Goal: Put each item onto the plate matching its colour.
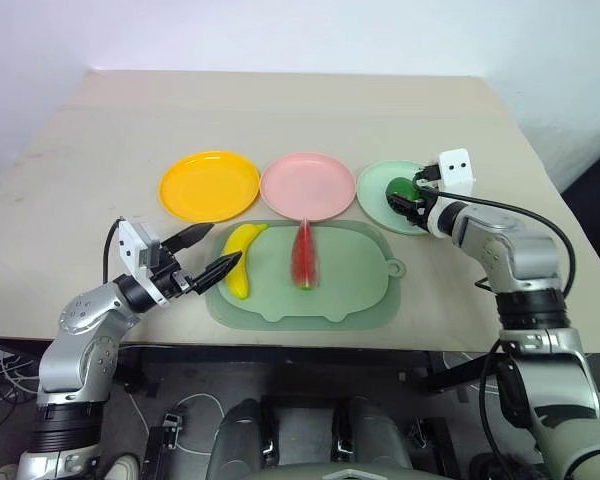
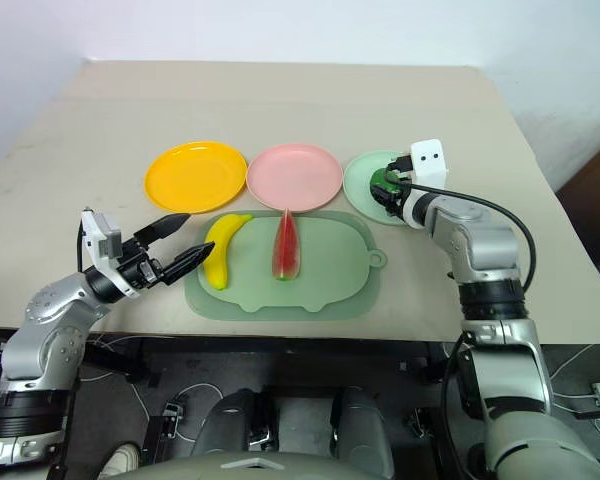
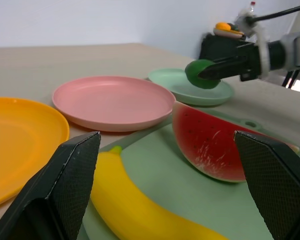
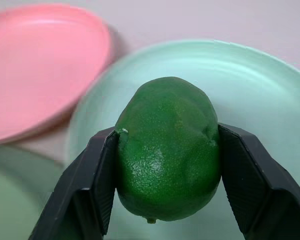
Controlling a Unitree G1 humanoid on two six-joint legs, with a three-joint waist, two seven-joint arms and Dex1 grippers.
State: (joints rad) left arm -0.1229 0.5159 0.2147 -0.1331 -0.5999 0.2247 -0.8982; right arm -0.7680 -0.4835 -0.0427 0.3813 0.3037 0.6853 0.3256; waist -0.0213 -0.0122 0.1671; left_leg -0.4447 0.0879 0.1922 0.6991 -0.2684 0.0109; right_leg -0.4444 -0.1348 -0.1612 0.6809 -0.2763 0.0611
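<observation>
My right gripper (image 1: 403, 197) is shut on the round green fruit (image 4: 167, 155) and holds it just above the mint green plate (image 1: 372, 189). The pink plate (image 1: 307, 184) and the orange-yellow plate (image 1: 209, 185) lie in a row to the left of it, both bare. On the pig-shaped tray (image 1: 345, 285) rest the yellow banana (image 1: 242, 258) and the red watermelon wedge (image 1: 303, 255). Beside the tray's left end my left gripper (image 1: 205, 252) stands open, its fingertips raised close to the banana without touching it.
The three plates sit in a row behind the pale green tray, near the middle of the beige table (image 1: 280, 110). The table's front edge runs just below the tray. A white wall rises beyond the far edge.
</observation>
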